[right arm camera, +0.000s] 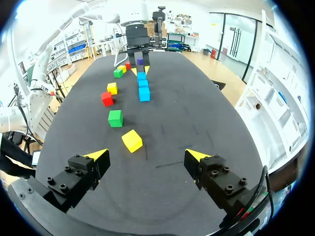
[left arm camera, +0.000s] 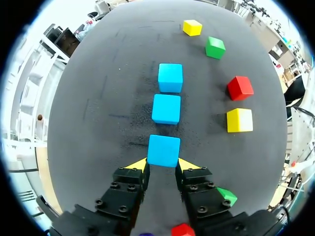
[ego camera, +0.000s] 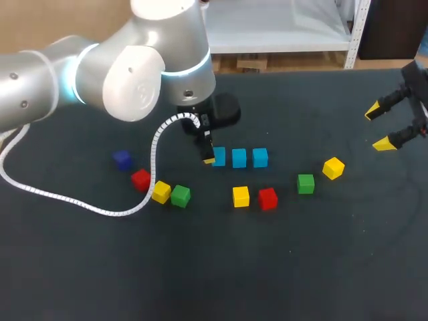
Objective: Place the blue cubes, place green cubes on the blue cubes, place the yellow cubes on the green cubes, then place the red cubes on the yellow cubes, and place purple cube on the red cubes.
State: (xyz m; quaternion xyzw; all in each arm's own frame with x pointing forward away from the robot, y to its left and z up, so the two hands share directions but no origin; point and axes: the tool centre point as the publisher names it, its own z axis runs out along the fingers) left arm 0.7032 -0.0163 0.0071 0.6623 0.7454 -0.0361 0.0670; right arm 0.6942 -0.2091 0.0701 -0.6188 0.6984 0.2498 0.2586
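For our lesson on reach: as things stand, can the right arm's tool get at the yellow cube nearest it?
Probably yes. The right tool is open, the yellow cube lies just ahead of it, and the green cube beyond stands apart, leaving the way free.

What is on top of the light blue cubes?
Nothing. All three light blue cubes have bare tops. The left hand sits at the nearest one without covering its top.

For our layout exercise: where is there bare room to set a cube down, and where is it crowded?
Bare: the table on the robot's side of all cubes, and between the far-right yellow cube and the right claw. Crowded: around the blue row.
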